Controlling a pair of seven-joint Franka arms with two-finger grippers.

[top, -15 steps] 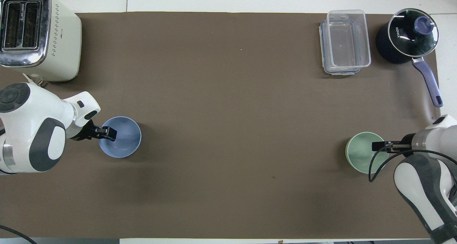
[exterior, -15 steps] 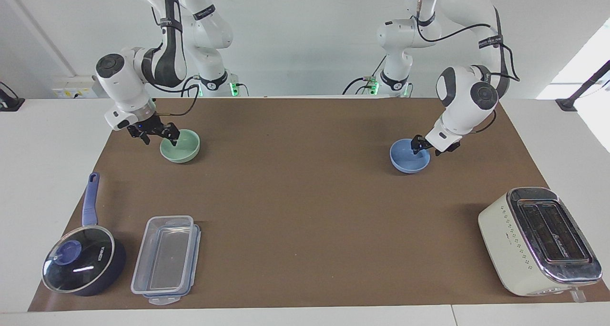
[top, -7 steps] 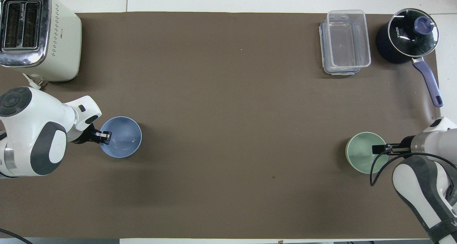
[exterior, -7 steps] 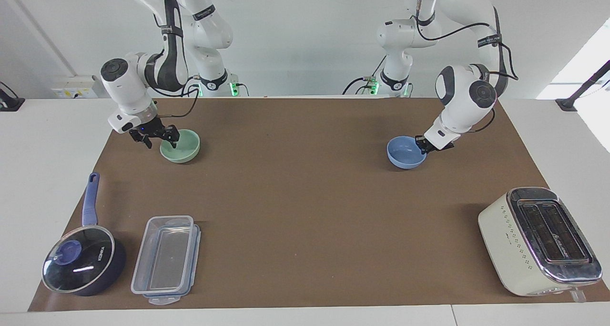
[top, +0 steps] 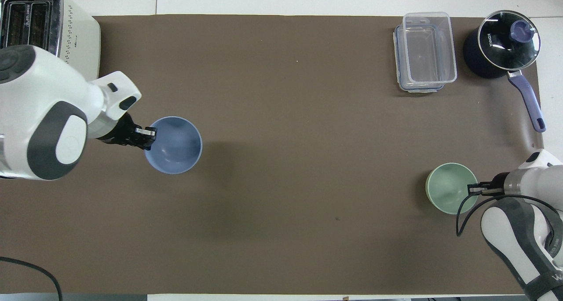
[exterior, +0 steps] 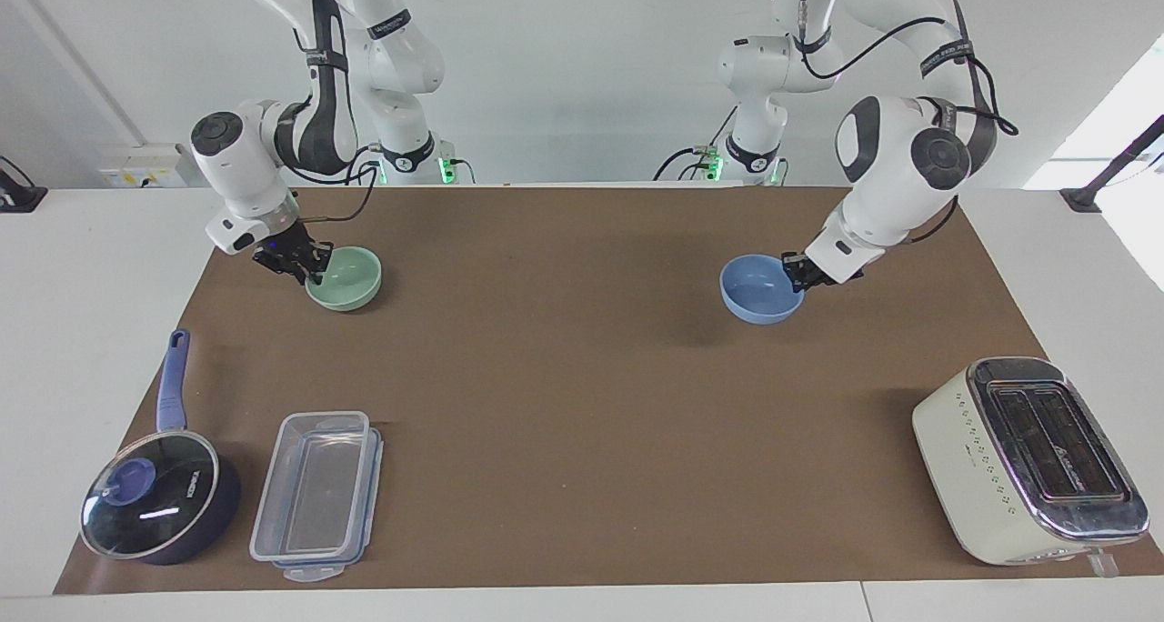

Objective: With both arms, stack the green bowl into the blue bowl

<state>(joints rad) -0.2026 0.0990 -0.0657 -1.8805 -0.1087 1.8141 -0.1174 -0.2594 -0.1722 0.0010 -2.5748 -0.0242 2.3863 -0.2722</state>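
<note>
We lift the blue bowl (exterior: 762,289) clear of the worktop (exterior: 582,376), left gripper (exterior: 800,273) pinching its rim. Right gripper (exterior: 305,265) is closing on the green bowl's (exterior: 346,278) rim on the worktop. Both look light, stiff and slippery, so rims suit.

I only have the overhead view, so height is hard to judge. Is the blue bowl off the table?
Observer: Yes. In the facing view the blue bowl hangs from the left gripper, its shadow lying apart on the mat.
Operator: And the green one?
Observer: The green bowl sits flat on the mat, shadow tight under it.
Operator: Is the right gripper down at it?
Observer: Yes, the right gripper is at rim level, still closing on the rim.
</note>
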